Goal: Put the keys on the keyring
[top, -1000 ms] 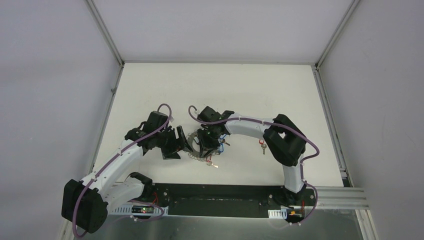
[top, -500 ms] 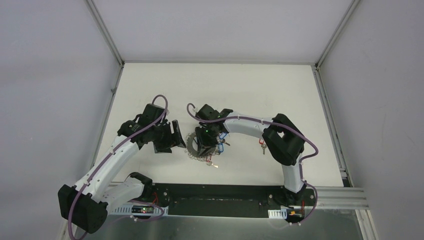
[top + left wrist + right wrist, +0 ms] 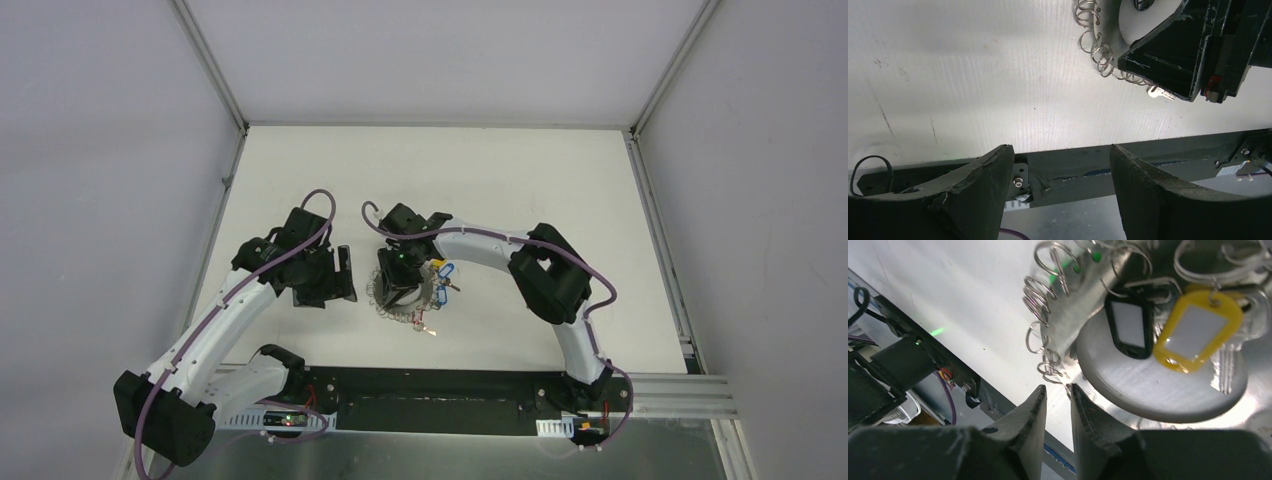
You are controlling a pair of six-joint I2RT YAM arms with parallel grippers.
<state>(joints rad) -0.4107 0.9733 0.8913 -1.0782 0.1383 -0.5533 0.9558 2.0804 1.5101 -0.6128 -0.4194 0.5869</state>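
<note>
Nearest the arm bases, a small silver key point(image 3: 426, 326) lies on the white table point(image 3: 520, 190), just beside the fringe of the large dark grey metal keyring point(image 3: 410, 306). Its tag colour, and whether it is attached, are too small to tell. The keyring lies flat near the table's middle; being round, it has no long axis. Small silver split rings point(image 3: 1040, 300) fringe its rim. The right gripper point(image 3: 1057, 388) stands over the ring's left part and hides much of it from above. Its jaws are almost together, with a narrow slit between them; whether they pinch a split ring cannot be told. Within the ring lie a black oval plastic tag point(image 3: 1130, 325), nearly upright in the right wrist view, and a yellow oval plastic tag point(image 3: 1198, 330), aslant, its key partly cut off. The left gripper point(image 3: 1060, 148) stands left of the keyring, apart from it, jaws wide apart over bare table. A blue oval tag point(image 3: 443, 270) lies at the ring's far-right edge.
</note>
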